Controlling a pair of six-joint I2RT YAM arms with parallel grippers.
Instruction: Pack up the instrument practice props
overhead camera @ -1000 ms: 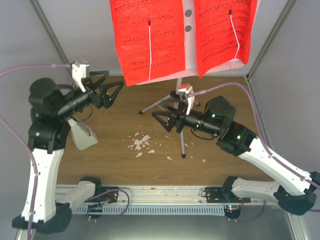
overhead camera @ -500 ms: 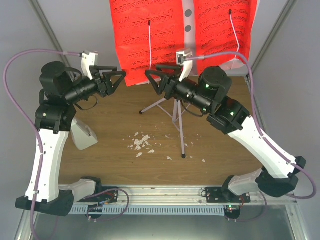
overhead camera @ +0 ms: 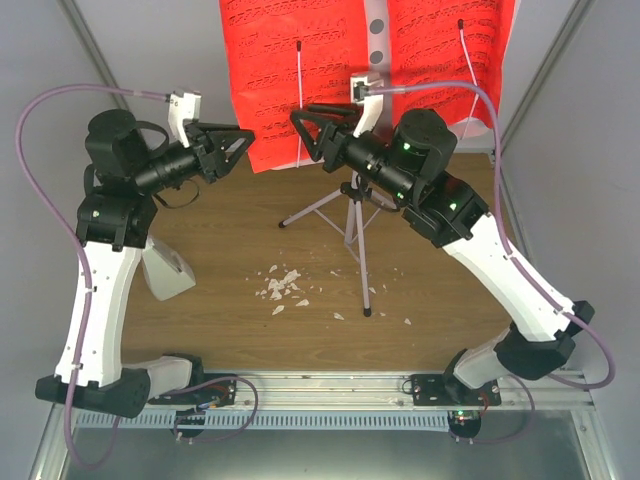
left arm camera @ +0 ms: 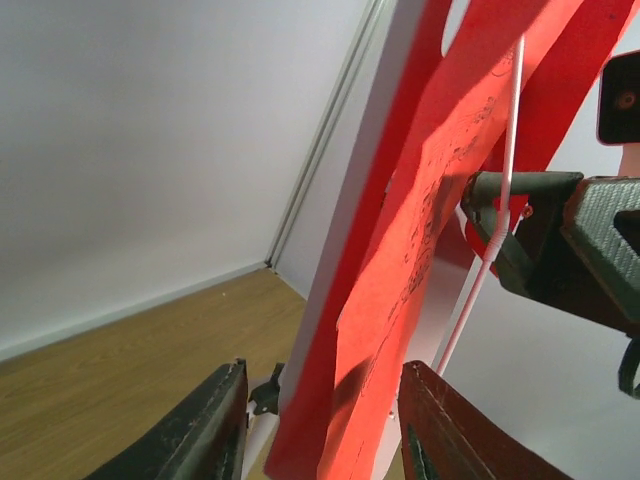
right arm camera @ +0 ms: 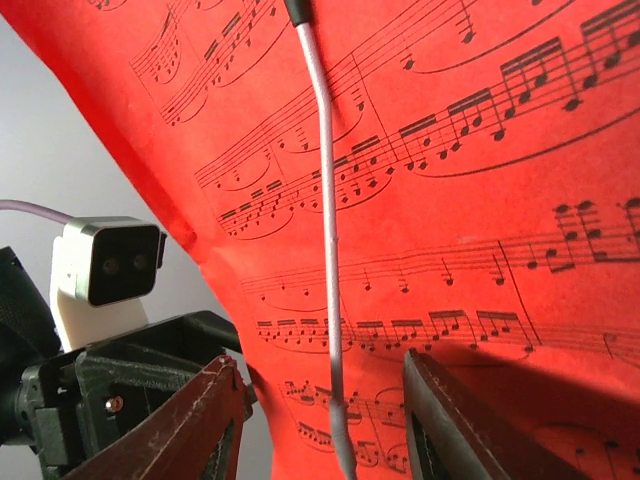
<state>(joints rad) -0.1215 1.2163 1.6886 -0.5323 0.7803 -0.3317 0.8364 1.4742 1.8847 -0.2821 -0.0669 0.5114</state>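
— Where does the music stand sit?
— At 12 o'clock on the table (overhead camera: 230, 250). Its tripod legs (overhead camera: 355, 225) are planted, and the pale plate (overhead camera: 376, 30) carries two red sheets (overhead camera: 280, 70), each under a white wire arm (overhead camera: 300, 100).
— And the tools?
— Both are about half open, jaws closing. The left tool (left arm camera: 322, 380) faces the left sheet's lower corner from 9 o'clock. The right tool (right arm camera: 322, 368) faces that sheet from 3 o'clock, with the wire arm lined up between its fingers. I cannot tell whether either touches the paper.
— The metronome?
— The metronome (overhead camera: 165, 265) stands at 8 o'clock on the table, beside the left arm (overhead camera: 100, 290) and well apart from both tools. White crumbs (overhead camera: 283, 285) lie mid-table.

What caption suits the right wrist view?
Open right end effector faces red sheet music held by a white retaining wire.
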